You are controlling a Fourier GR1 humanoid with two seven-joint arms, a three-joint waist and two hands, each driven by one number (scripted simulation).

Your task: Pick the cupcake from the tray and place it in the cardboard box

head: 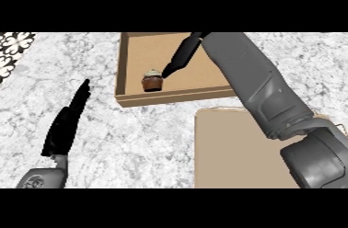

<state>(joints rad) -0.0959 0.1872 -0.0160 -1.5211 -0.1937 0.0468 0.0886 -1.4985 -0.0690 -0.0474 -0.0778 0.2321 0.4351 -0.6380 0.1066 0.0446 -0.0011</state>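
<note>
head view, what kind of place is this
Probably a kitchen counter: a speckled marble-like countertop, a cupcake standing in a cardboard box, and a tan tray beside it.

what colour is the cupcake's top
Pale whitish-green on the cupcake, over a brown base; head view.

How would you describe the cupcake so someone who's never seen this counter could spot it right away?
Find the open cardboard box at the far middle of the marble counter, just beyond the tan tray. Inside it, near the front wall, stands the cupcake, just off the right hand fingertips. It is the only thing in the box: small, dark brown, pale-topped.
</note>
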